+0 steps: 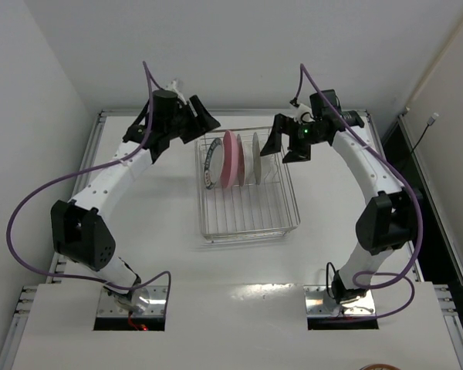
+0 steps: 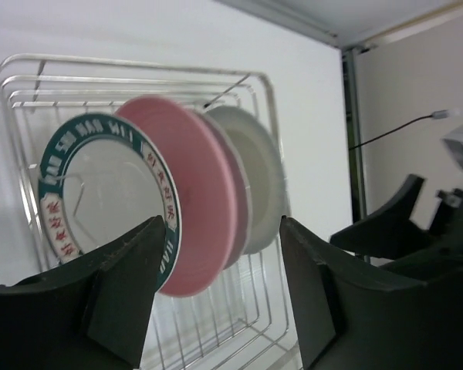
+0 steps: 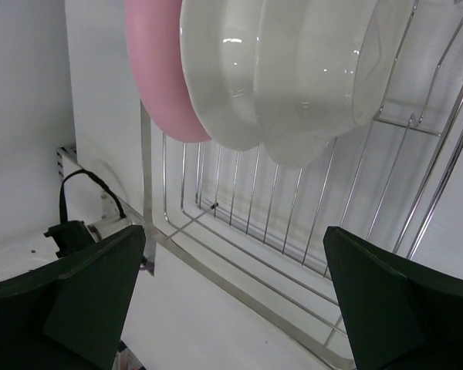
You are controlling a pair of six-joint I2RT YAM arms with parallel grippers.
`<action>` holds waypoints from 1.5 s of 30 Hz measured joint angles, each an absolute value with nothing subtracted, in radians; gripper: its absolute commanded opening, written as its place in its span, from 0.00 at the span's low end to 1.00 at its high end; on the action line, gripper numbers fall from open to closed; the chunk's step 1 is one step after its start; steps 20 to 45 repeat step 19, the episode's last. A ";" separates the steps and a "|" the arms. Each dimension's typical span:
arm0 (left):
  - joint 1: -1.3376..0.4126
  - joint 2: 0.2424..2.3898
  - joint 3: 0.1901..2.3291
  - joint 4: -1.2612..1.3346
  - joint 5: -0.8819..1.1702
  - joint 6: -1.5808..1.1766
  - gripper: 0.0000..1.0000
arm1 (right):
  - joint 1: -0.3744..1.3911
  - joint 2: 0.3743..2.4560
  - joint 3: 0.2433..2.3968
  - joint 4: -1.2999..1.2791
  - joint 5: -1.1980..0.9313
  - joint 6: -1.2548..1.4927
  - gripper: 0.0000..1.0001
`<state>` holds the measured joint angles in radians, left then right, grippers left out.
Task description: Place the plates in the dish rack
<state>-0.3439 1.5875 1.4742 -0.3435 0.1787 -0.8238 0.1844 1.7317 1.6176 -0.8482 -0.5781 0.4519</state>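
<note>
L arm reaches up the left side of the bench [image 1: 162,231] toward the far edge. L gripper [image 1: 200,126] hangs near the far-left corner of the dish rack [image 1: 251,231], just outside its wire rim. Jaws about half open, nothing between them. In the L wrist view both fingers [image 2: 116,297] frame the plates with a clear gap.

The rack sits mid-bench, nearer the far edge than the near one, long side running near to far. All 4 plates stand on edge in its far half, in a row L to R:
- patterned-rim plate [image 1: 209,166], dark green band w/ lettering, leftmost
- pink plate [image 1: 230,158] next, close beside it
- 2 whitish plates [image 1: 245,160], rightmost; in the R wrist view they overlap, can't tell if they touch

All lean slightly, held up by the tines.

R gripper [image 1: 285,146] is just beside the rack's right rim, level w/ the plates, near the far edge. Jaws wide apart, empty. It isn't touching any plate. R arm runs up the bench's right side.
</note>
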 measured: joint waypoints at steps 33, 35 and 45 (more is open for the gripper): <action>-0.344 1.203 1.230 -0.335 -0.246 -0.679 1.00 | 0.163 1.647 1.745 -1.063 -0.007 0.443 1.00; -0.344 1.203 1.230 -0.335 -0.246 -0.679 1.00 | 0.163 1.647 1.745 -1.063 -0.007 0.443 1.00; -0.344 1.203 1.230 -0.335 -0.246 -0.679 1.00 | 0.163 1.647 1.745 -1.063 -0.007 0.443 1.00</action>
